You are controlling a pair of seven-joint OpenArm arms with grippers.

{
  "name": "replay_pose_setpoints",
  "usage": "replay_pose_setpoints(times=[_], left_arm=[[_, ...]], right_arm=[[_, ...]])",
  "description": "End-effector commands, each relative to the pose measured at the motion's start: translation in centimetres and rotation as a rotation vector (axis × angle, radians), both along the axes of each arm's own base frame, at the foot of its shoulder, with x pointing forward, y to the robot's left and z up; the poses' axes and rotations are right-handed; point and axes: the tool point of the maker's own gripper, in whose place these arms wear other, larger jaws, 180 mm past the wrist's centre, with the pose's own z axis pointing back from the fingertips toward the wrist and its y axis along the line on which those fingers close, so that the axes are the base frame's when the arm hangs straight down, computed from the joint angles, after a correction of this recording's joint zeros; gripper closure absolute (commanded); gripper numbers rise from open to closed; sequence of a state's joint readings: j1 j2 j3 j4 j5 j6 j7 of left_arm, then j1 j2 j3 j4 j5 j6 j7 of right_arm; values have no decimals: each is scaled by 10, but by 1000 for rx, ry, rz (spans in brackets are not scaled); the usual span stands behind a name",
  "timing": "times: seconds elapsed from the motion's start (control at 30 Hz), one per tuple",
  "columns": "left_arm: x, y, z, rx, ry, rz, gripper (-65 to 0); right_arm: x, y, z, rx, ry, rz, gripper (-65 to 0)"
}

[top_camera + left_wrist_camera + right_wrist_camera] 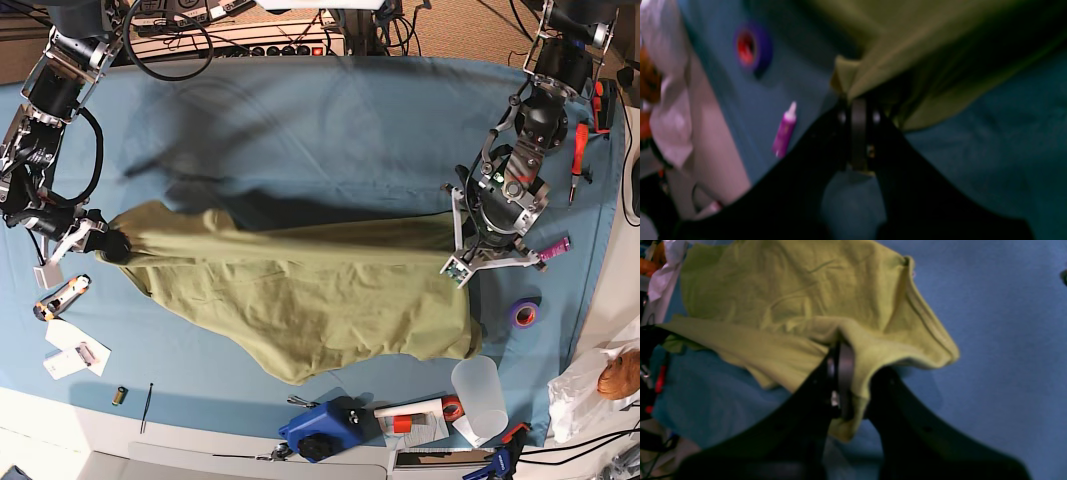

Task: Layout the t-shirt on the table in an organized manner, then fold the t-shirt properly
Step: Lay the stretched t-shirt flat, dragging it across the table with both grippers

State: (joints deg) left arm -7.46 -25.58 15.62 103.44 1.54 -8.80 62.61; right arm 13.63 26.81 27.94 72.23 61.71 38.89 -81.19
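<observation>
The olive-green t-shirt [300, 290] hangs stretched between both grippers over the teal table [300, 120], its lower part sagging in folds onto the cloth. In the base view my right gripper [108, 243] is shut on the shirt's left end. Its wrist view shows the gripper [844, 355] closed on a bunched hem of the t-shirt [780, 296]. My left gripper [462, 255] is shut on the shirt's right end. In the blurred left wrist view that gripper [858, 106] pinches a corner of the t-shirt [923, 50] above the table [1007, 150].
A purple tape roll [523, 313] and a purple tube [553, 247] lie just right of the left gripper. Red-handled screwdrivers [578, 150] sit at the right edge. A clear cup [478, 398] and a blue tool [320, 430] stand along the front edge. A cutter [60, 297] lies at front left.
</observation>
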Motion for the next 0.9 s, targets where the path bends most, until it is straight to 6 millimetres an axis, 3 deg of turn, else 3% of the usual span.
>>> replay_pose_setpoints(times=[0.0, 0.2, 0.33, 0.6, 0.73, 0.87], left_arm=[[7, 5, 17, 21, -42, 12, 0], [-25, 8, 11, 39, 9, -5, 0], [-59, -3, 6, 21, 38, -46, 0], [-111, -28, 6, -48, 72, -112, 0], [-127, -30, 2, -48, 97, -118, 0], [-125, -17, 4, 28, 71, -104, 0]], right_arm=[[11, -6, 27, 6, -88, -2, 0], [14, 7, 47, 116, -167, 21, 0], [4, 7, 33, 117, -128, 19, 0], [-38, 20, 6, 170, -66, 51, 0], [-60, 31, 6, 105, -57, 105, 0], [-71, 38, 30, 31, -128, 146, 0]])
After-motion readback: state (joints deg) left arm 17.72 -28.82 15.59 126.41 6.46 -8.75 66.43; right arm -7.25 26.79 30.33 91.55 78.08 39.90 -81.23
